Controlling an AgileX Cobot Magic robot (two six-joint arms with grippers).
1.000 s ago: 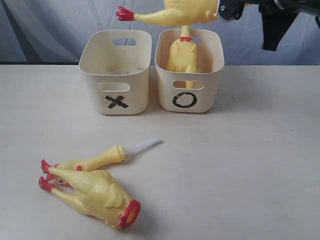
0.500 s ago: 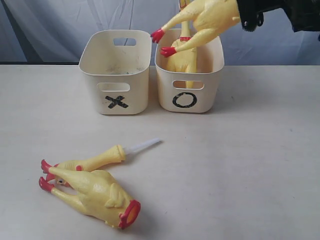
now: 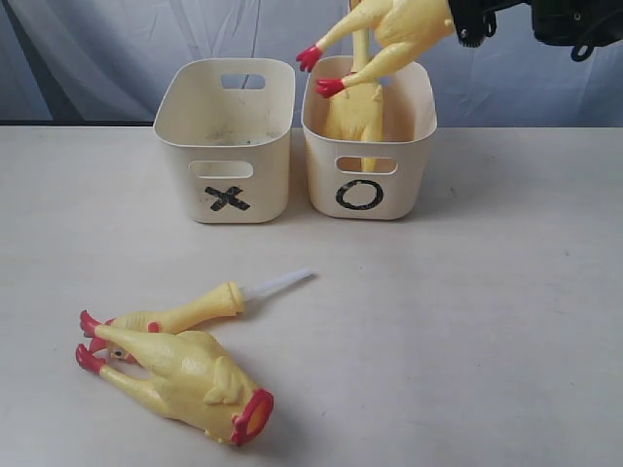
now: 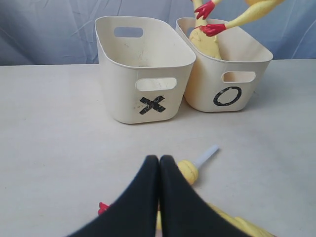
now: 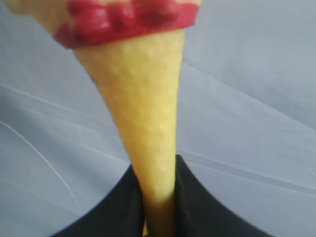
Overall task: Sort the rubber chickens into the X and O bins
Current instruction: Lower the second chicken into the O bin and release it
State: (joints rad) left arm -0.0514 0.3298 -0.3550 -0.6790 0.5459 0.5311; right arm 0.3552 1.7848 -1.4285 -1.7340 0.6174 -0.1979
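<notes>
My right gripper [image 3: 465,19] is shut on the neck of a yellow rubber chicken [image 3: 401,27]. It hangs at the top of the exterior view, its red feet [image 3: 321,73] dangling over the O bin [image 3: 409,185]. The right wrist view shows the neck [image 5: 148,113] pinched between my right gripper's [image 5: 157,167] black fingers. Another chicken [image 3: 352,115] stands inside the O bin. The X bin [image 3: 268,190] sits just left of it. On the table lie a thin chicken with a white tube [image 3: 200,305] and a fat headless one [image 3: 190,377]. My left gripper [image 4: 159,160] is shut above them, holding nothing.
A grey-blue cloth backdrop [image 3: 88,58] hangs behind the bins at the table's far edge. Bare table [image 3: 467,331] stretches to the right of the lying chickens and in front of the bins.
The held chicken has swung from lying level, feet out over the X bin, to slanting down with its feet over the O bin. The left gripper and lying chickens have not moved.
</notes>
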